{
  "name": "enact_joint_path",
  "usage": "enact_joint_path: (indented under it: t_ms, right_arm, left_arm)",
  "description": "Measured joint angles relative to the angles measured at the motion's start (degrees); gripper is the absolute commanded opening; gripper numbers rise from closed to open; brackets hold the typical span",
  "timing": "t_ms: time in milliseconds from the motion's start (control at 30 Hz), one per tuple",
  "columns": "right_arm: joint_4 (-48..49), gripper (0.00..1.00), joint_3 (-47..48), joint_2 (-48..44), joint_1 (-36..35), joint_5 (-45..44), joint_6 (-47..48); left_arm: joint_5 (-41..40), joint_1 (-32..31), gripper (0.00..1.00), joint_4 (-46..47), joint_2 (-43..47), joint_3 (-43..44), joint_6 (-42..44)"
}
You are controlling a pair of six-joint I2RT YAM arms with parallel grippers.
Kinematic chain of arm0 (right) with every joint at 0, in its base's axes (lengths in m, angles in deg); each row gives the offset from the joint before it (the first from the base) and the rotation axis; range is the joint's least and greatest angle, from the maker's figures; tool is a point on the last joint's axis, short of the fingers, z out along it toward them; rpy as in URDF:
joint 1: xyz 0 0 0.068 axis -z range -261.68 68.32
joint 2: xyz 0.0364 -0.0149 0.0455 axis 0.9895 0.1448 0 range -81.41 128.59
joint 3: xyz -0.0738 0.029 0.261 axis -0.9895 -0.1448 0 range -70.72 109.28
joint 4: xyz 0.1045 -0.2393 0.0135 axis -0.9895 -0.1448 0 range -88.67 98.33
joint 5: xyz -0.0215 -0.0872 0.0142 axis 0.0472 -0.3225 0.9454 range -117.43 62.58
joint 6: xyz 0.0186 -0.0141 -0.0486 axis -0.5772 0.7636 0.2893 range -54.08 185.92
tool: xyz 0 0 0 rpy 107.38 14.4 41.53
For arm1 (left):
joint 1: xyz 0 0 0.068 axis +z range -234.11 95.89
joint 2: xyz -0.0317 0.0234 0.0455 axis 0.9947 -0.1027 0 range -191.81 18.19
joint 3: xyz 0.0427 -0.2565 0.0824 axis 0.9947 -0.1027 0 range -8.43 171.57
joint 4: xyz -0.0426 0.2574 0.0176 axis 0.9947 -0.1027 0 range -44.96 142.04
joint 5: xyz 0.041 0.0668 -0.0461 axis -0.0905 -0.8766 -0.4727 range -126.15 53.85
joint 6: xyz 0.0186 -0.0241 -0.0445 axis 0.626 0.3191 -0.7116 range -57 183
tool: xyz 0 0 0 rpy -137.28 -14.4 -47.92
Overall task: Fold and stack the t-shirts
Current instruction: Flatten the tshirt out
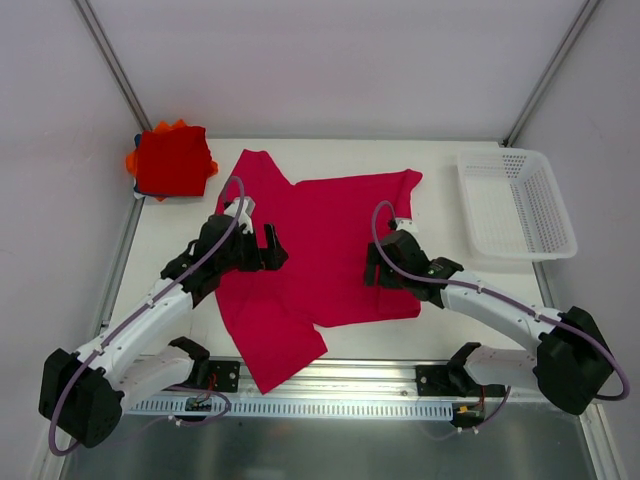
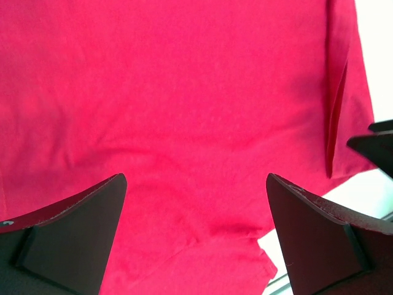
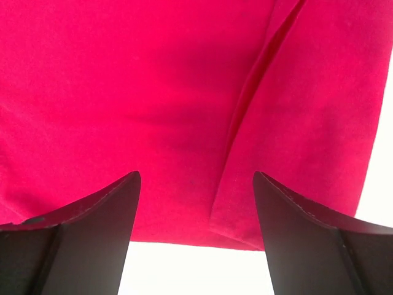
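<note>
As I stood over the arms and looked down, a crimson-pink t-shirt (image 1: 320, 240) lay spread across the middle of the table (image 1: 440, 330), unfolded and a little askew. One sleeve reached toward 11 o'clock and the other toward 7 o'clock. Its lower part lay toward 3 o'clock, and the 7 o'clock sleeve lay over the near edge of the table.

The left gripper (image 1: 272, 250) was over the shirt's 9 o'clock side, pointing toward 3 o'clock. From its own camera the left gripper (image 2: 195, 203) was spread wide, with only the crimson cloth (image 2: 184, 92) between the fingers (image 2: 80, 227) and nothing pinched. The tips did not touch the fabric.

The right gripper (image 1: 370, 268) faced it from the 3 o'clock side, over the shirt near its hem. From its wrist camera the right gripper (image 3: 195, 184) was likewise released, with the two fingers (image 3: 92, 221) well apart and nothing between them but the shirt (image 3: 153, 92) below. A long crease ran through the cloth from 1 o'clock down toward 6 o'clock in that view, and bare white table showed beyond the hem.

At the table's 10 o'clock corner sat a stack of folded t-shirts (image 1: 173, 160). A bright red one was on top, orange showed at the edges, and a thin blue edge showed underneath. It was well apart from the spread shirt. At 2 o'clock stood a white basket (image 1: 515, 205) of perforated plastic, also clear of the shirt.
</note>
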Motion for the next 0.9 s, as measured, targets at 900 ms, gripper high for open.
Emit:
enact_joint_path:
  t_ms: [900]
  right_arm:
    - [4.98, 0.54, -0.33, 9.86, -0.11, -3.80, -1.95]
  left_arm:
    - [2.14, 0.00, 0.99, 1.05, 8.22, -10.47, -3.96]
